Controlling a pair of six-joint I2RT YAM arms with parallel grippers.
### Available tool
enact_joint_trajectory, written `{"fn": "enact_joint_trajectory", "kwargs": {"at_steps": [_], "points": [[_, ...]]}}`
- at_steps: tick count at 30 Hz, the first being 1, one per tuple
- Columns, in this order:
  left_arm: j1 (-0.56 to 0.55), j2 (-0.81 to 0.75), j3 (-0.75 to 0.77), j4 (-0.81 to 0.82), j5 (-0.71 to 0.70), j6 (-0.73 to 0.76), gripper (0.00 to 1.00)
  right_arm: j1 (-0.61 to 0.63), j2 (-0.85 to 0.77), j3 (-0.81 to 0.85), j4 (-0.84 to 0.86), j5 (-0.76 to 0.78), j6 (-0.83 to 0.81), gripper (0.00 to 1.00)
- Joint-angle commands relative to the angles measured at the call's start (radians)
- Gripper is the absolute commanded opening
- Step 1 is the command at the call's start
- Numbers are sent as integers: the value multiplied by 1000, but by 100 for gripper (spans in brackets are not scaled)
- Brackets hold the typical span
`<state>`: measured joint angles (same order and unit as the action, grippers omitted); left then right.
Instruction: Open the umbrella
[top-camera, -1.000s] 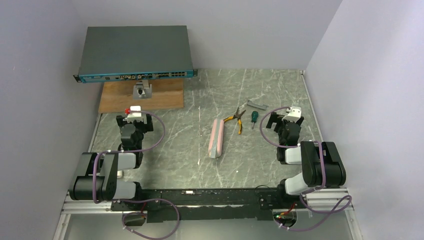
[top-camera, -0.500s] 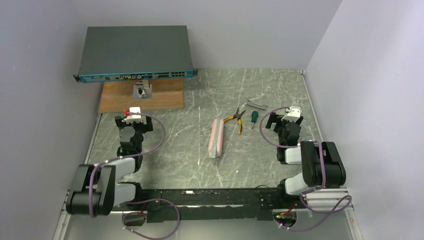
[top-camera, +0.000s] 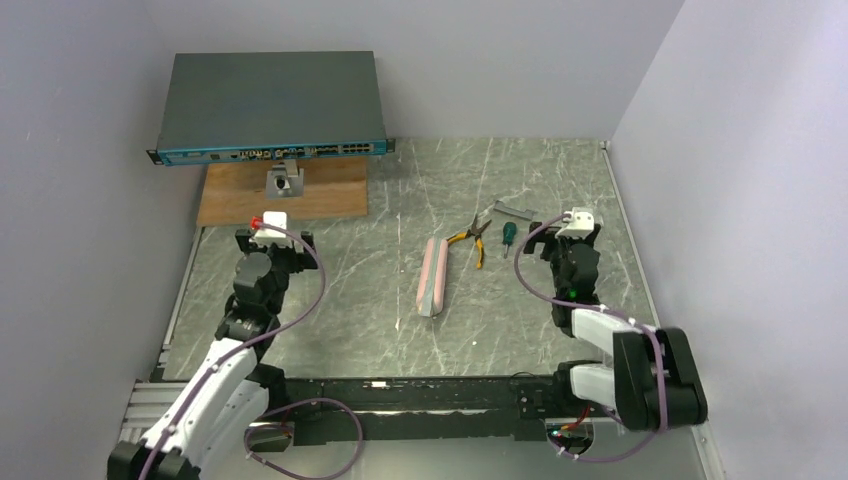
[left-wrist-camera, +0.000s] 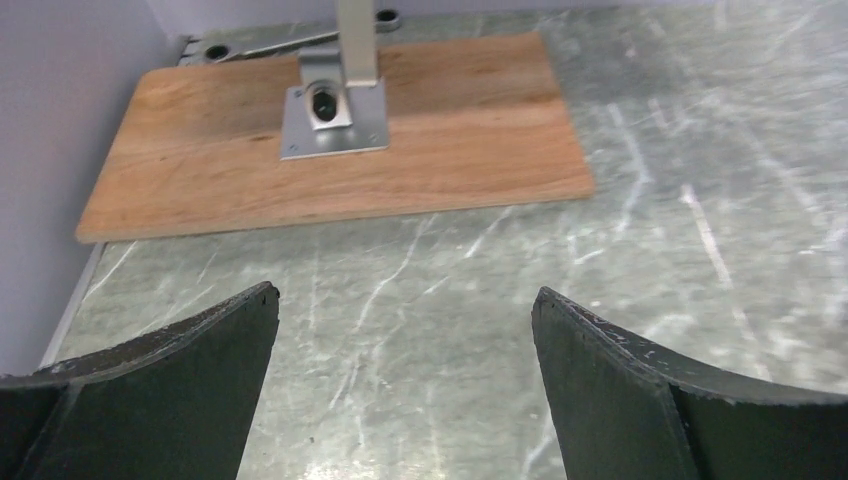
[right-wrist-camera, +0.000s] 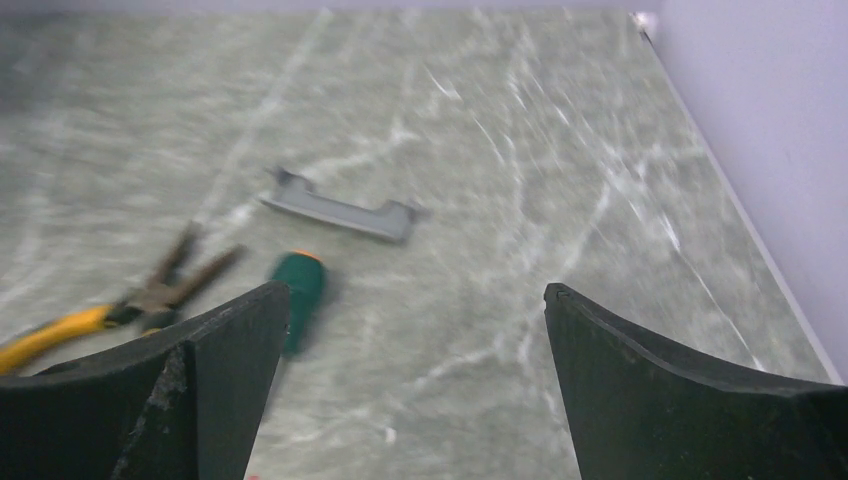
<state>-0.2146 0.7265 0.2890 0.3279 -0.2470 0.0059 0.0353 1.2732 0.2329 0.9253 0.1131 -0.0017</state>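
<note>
The umbrella (top-camera: 432, 276) lies flat near the middle of the table (top-camera: 350, 300), closed inside its pale pink sleeve, its long axis running from near to far. It sits between your two arms and well apart from both; nothing touches it. Just beside its far end lie the yellow-handled pliers (top-camera: 470, 240), then a green-handled screwdriver (top-camera: 508, 236) and a small grey bracket (top-camera: 513, 209) farther right.

The left gripper (left-wrist-camera: 404, 295) stands wide with nothing between its fingers, and it faces the wooden board (left-wrist-camera: 450, 150) at the far left, not the umbrella. The right gripper (right-wrist-camera: 417, 290) is equally wide and empty, looking over the screwdriver and bracket (that view is blurred, so small detail is unclear). Neither wrist camera shows the umbrella at all.

So you are at the very start, I judge: the reach is not yet made. The next move calls for turning one arm inward toward the sleeve and coming down across its narrow width. Expect to need both arms, one pinning the sleeve while the other draws the umbrella out, before any opening can happen. Mind the pliers when you approach the far end.
</note>
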Motion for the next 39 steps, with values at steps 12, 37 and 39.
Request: {"fn": "enact_joint_trajectory", "kwargs": {"at_steps": [12, 37, 39], "points": [[-14, -93, 469, -975, 27, -625, 99, 82, -135, 298, -404, -644, 863, 100], [-427, 150, 626, -889, 152, -477, 96, 287, -342, 449, -1179, -337, 572, 100], [-477, 218, 671, -892, 109, -467, 94, 287, -361, 449, -1207, -339, 572, 100]]}}
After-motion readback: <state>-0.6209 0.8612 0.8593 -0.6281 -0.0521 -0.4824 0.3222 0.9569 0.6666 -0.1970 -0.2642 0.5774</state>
